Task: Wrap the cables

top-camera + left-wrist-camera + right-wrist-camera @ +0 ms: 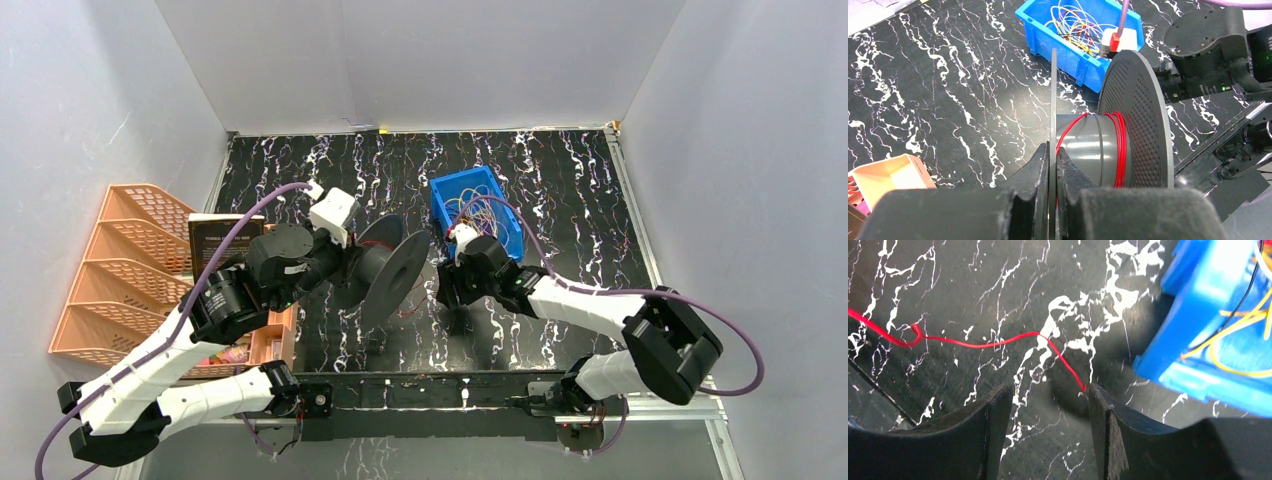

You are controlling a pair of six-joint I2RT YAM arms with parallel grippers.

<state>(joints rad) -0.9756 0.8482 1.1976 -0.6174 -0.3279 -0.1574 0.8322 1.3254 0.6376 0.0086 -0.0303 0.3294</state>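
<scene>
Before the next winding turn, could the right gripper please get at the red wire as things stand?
Probably yes: the right gripper is open, and the red wire ends against one of its fingers, nothing between.

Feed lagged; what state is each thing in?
Grey perforated plastic spool: axis horizontal, flange clamped.
Left gripper: shut on spool flange.
Thin red cable: few turns on hub, tail loose on table.
Right gripper: open, red tail at one finger.
Blue plastic bin: holds tangled wires.
</scene>
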